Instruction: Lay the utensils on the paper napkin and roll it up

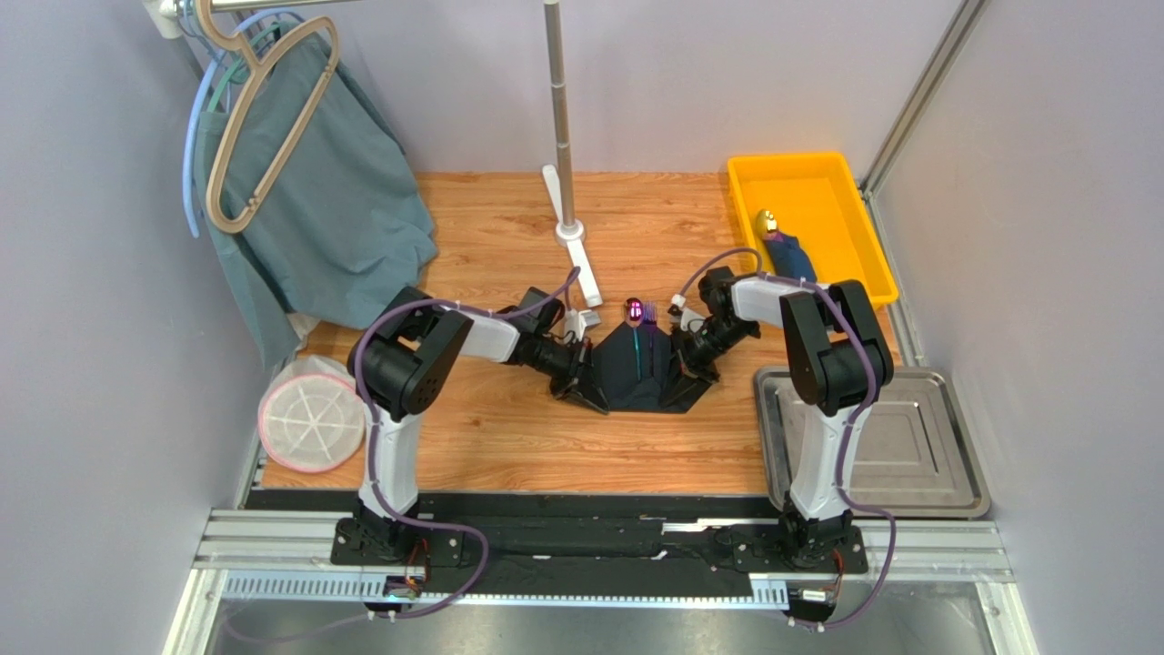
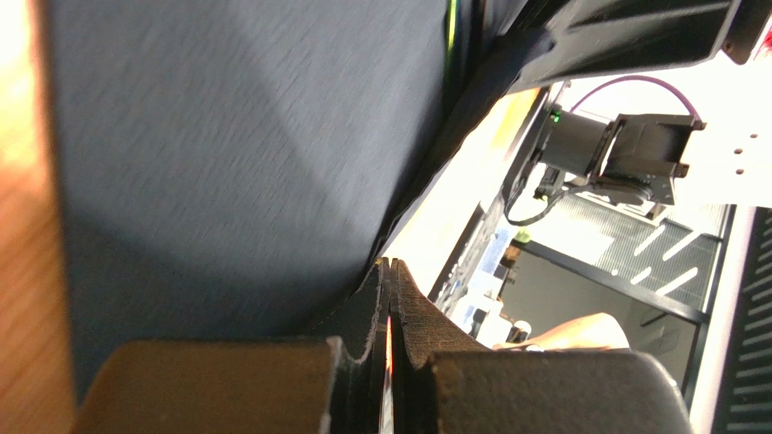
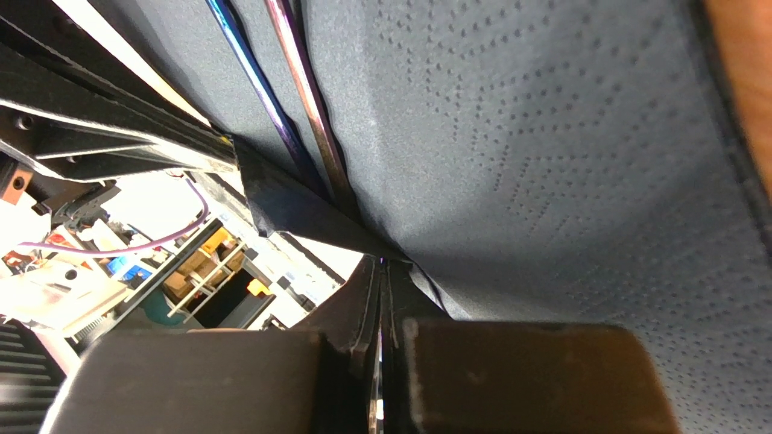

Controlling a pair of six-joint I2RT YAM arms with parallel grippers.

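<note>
The black paper napkin (image 1: 642,371) lies on the wooden table between both arms, its side edges lifted. Utensils with iridescent purple heads (image 1: 635,311) rest along its middle, and their thin handles (image 3: 303,99) run over the dotted napkin (image 3: 544,181) in the right wrist view. My left gripper (image 1: 585,380) is at the napkin's left edge, jaws shut with the sheet's edge (image 2: 399,226) pinched at the tips (image 2: 390,264). At the right edge, my right gripper (image 1: 691,358) is shut with a fold of napkin caught at its tips (image 3: 381,264).
A yellow bin (image 1: 817,184) at the back right holds a dark blue bundle with a gold tip (image 1: 782,243). A steel tray (image 1: 943,450) lies right of the right arm. A teal cloth on a hanger (image 1: 321,191), a white round lid (image 1: 312,414) and a white stand (image 1: 567,205) are nearby.
</note>
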